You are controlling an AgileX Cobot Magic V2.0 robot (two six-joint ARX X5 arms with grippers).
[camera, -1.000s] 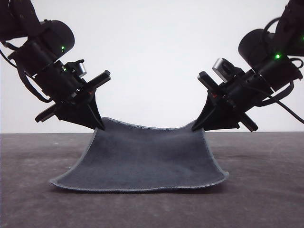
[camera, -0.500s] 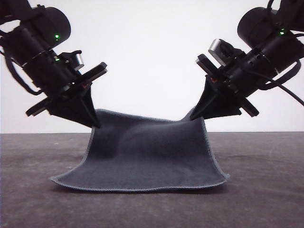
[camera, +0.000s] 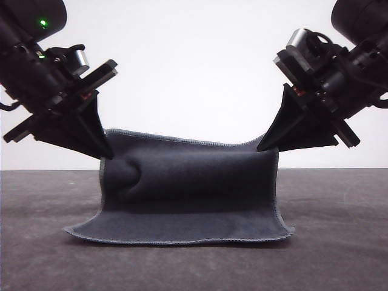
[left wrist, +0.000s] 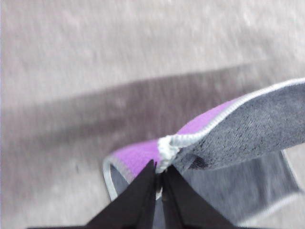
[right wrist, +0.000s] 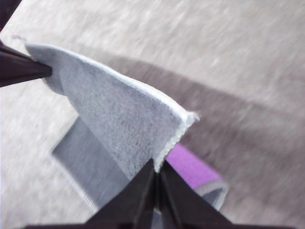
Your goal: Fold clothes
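The clothes [camera: 188, 182], a small square cloth, dark grey on top with a pale stitched edge, hangs by its two far corners while its near edge lies on the table. My left gripper [camera: 104, 154] is shut on the far left corner, my right gripper [camera: 264, 147] on the far right corner. In the left wrist view the left gripper [left wrist: 158, 177] pinches the stitched corner of the clothes [left wrist: 248, 129], purple underside showing. In the right wrist view the right gripper [right wrist: 156, 172] pinches the clothes [right wrist: 114, 114], with purple below.
The dark grey table [camera: 339, 242] stretches around the cloth, with bare surface in front and on both sides. A plain white wall stands behind.
Both grippers have risen and moved apart, lifting the cloth's far edge higher. The cloth now stands steeper and a fold bulges near the left corner.
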